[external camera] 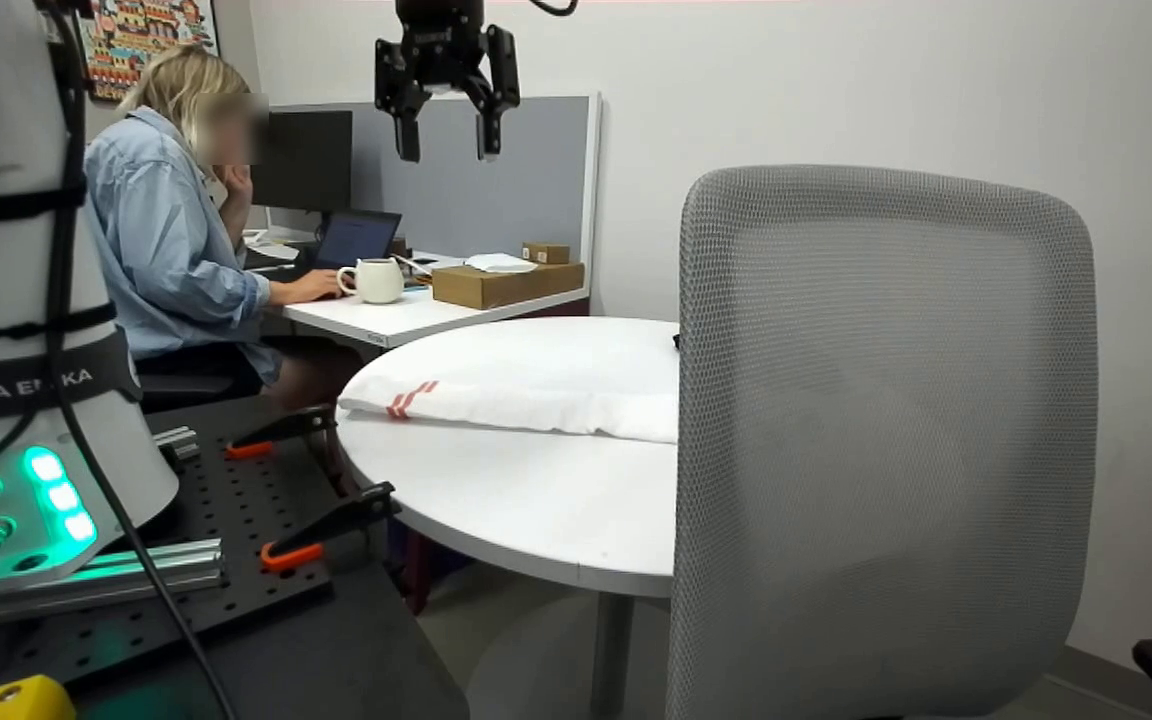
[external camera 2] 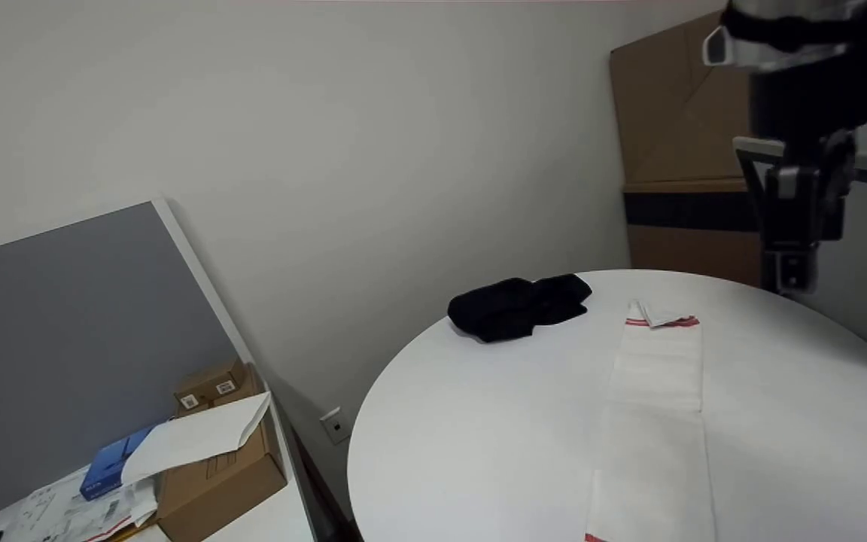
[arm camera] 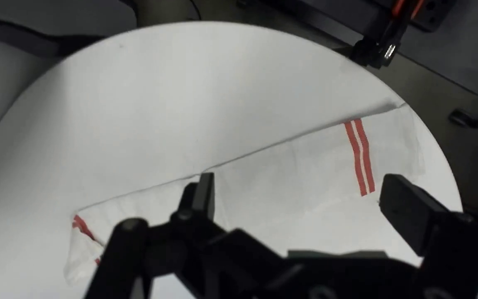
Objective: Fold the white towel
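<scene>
The black two-finger hand [external camera: 448, 150] is spread wide, raised above the smooth, round white worktop [external camera 2: 479, 436] and well apart from the thin white cloth towel [arm camera: 264, 187]. The towel lies on the worktop as a long, narrow folded strip, with red stripes near both ends and a turned-over corner at one end. A crumpled black item [external camera 2: 516, 307] lies apart from it, near the worktop's edge.

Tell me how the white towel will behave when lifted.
The white towel will probably droop: one end is rumpled at a red stripe in an exterior view. Its cloth looks thin, so it should be light. It seems folded into a long strip, so layers may slip open.
</scene>
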You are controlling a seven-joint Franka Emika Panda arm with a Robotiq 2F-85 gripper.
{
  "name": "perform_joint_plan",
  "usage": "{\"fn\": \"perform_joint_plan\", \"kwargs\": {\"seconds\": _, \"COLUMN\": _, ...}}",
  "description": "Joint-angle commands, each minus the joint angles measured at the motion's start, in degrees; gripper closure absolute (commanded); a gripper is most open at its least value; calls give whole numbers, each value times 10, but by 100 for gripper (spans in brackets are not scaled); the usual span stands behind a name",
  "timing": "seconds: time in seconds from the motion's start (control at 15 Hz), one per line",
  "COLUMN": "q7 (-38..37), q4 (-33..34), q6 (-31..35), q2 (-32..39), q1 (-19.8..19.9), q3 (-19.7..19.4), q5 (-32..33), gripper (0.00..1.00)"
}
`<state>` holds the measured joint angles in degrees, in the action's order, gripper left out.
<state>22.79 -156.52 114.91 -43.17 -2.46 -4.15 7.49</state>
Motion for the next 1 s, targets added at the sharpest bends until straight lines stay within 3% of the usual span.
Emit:
{"fn": "perform_joint_plan", "kwargs": {"seconds": 0.0, "q7": -32, "q4": -10, "q6": 105, "q2": 60, "q1": -48, "q3": 54, "q5": 13, "gripper": 0}}
{"fn": "perform_joint_plan", "kwargs": {"seconds": 0.2, "q7": -19, "q4": -21, "q6": 206, "q2": 119, "q1": -68, "q3": 67, "q5": 24, "gripper": 0}}
{"fn": "perform_joint_plan", "kwargs": {"seconds": 0.47, "q7": 25, "q4": -19, "q6": 316, "q2": 236, "q1": -90, "q3": 55, "q5": 18, "gripper": 0}}
{"fn": "perform_joint_plan", "kwargs": {"seconds": 0.93, "q7": 103, "q4": -23, "q6": 386, "q2": 382, "q1": -138, "q3": 92, "q5": -16, "gripper": 0}}
